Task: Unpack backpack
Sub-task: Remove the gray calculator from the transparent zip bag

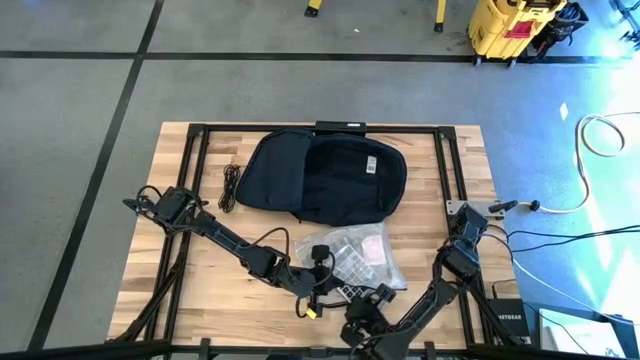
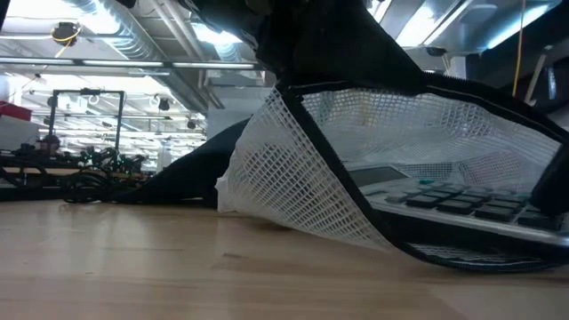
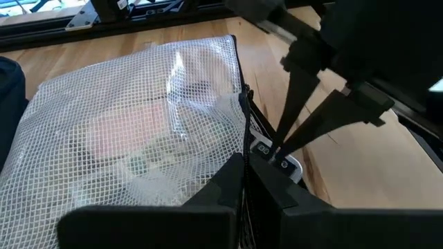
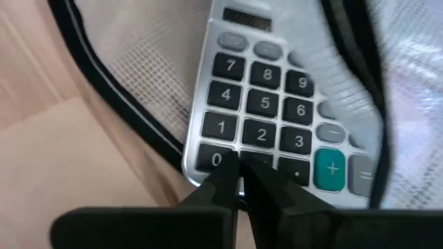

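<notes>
The dark backpack (image 1: 325, 175) lies open and flat at the table's far middle. Nearer, a white mesh pouch (image 1: 350, 255) with a black bound edge rests on the wood. A silver calculator (image 4: 270, 104) with black keys lies inside it at its open mouth. My left gripper (image 3: 243, 176) is shut on the pouch's edge. My right gripper (image 4: 242, 173) is shut, its tips at the calculator's key face near the "0" key. In the low view the raised mesh (image 2: 293, 169) tents over the calculator (image 2: 444, 200). My left gripper pinches the pouch's black bound edge (image 3: 243, 131) at the open mouth between its two fingers, coming in slanting from the table's left. That edge is held up off the table, and the pouch's underside stays on the wood. My right gripper has its shut fingertips (image 4: 228, 176) against the calculator's near edge (image 4: 214, 160), slanting down from the near right. Whether any of the edge sits between the fingers, I cannot tell. The calculator lies flat inside the pouch.
A coiled black cord (image 1: 231, 185) lies left of the backpack. Black frame rails (image 1: 190, 180) run along the table's left and right sides. A small black box (image 1: 505, 318) sits at the near right corner. Bare wood (image 1: 200, 270) shows at the near left.
</notes>
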Tool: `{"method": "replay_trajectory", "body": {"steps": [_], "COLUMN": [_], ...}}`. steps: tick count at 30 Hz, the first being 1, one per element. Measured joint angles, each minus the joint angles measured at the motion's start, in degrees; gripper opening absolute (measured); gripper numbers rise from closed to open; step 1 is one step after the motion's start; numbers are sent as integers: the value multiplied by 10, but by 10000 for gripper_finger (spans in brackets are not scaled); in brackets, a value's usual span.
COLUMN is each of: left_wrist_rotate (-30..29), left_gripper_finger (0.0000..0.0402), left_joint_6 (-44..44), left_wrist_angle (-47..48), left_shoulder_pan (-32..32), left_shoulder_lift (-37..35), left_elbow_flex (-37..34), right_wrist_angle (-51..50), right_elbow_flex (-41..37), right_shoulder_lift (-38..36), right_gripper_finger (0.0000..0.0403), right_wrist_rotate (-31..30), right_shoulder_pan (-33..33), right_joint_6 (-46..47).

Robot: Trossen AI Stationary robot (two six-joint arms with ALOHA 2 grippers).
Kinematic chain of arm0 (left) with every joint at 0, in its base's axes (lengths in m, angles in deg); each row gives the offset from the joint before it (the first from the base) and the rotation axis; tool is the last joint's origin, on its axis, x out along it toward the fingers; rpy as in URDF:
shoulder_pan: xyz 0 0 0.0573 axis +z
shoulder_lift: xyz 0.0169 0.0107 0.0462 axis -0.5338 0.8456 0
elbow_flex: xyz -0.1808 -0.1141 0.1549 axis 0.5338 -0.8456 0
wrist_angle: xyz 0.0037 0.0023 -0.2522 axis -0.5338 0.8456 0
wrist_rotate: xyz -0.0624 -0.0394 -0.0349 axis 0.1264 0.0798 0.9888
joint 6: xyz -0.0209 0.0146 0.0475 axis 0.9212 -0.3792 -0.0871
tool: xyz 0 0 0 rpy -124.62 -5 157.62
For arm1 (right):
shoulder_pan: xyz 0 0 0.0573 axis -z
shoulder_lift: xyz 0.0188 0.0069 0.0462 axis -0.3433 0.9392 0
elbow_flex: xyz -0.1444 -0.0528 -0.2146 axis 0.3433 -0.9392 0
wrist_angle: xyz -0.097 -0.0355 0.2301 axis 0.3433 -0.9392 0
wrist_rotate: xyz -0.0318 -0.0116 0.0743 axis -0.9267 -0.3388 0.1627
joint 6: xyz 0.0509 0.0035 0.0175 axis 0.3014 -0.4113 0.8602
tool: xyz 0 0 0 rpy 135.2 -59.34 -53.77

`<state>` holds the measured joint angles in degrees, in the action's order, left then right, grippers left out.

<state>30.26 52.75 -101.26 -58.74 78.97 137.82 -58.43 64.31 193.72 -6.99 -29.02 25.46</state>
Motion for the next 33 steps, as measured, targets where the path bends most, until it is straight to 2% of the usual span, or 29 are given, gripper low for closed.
{"method": "replay_trajectory", "body": {"steps": [6,14,22,24,26,28,31,33], "left_wrist_rotate": [0,0,1,2,2,2,2,2], "left_gripper_finger": [0,0,0,0,0,0,0,0], "left_joint_6": [0,1,0,0,0,0,0,0], "left_wrist_angle": [3,2,-1,0,0,0,0,2], "left_shoulder_pan": [0,0,1,2,3,3,3,3], "left_shoulder_lift": [0,0,0,0,0,0,0,0], "left_elbow_flex": [0,0,0,0,0,0,0,0], "right_wrist_angle": [51,188,156,141,125,117,130,167], "right_elbow_flex": [-9,-7,31,39,47,52,52,52], "right_shoulder_lift": [0,-1,1,1,1,1,1,1], "right_gripper_finger": [1,0,0,0,0,1,3,14], "right_wrist_rotate": [-17,-50,-109,-95,-51,-10,-1,8], "right_shoulder_pan": [4,23,13,11,10,11,12,15], "right_joint_6": [-25,-125,-140,-138,-152,-190,-251,-326]}}
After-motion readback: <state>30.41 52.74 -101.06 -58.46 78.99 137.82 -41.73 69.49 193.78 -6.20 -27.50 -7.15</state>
